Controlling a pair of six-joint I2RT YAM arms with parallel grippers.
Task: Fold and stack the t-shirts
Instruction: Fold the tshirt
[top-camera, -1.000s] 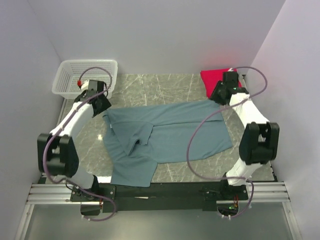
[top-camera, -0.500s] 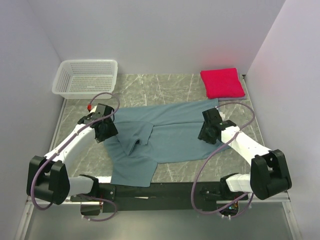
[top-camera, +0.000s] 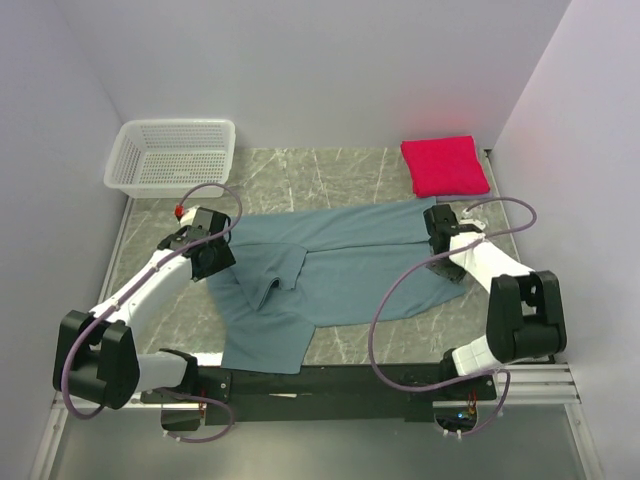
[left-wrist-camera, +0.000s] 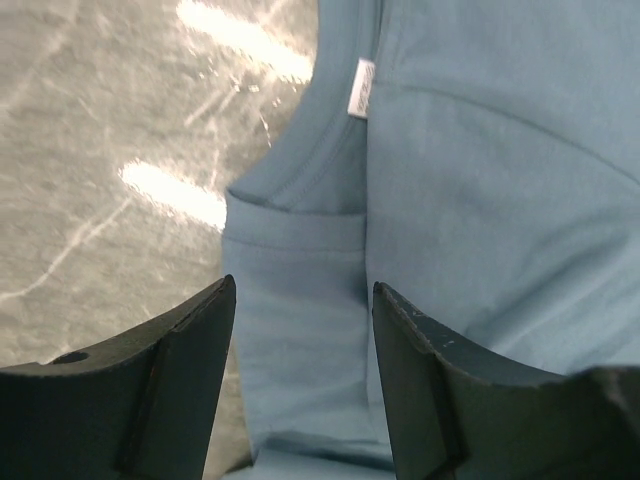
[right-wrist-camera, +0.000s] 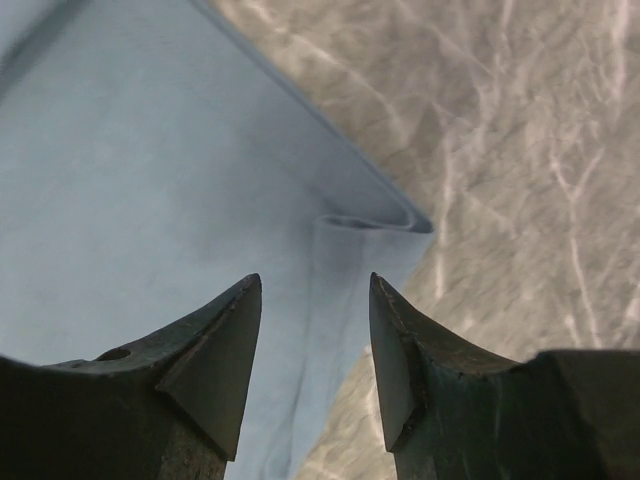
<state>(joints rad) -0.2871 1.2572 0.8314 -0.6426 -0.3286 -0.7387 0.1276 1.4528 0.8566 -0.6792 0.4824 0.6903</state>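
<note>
Since right tool swung to t-shirt corner, it and left tool parted, empty.

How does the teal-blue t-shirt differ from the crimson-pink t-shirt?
The teal-blue t-shirt lies spread out and creased; the crimson-pink t-shirt is folded into a neat rectangle. The teal-blue one covers the middle of the table; the crimson-pink one sits at its far right corner, taking far less room. Both rest on the table.

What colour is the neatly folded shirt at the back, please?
Crimson-pink; folded shirt, top external view.
</note>
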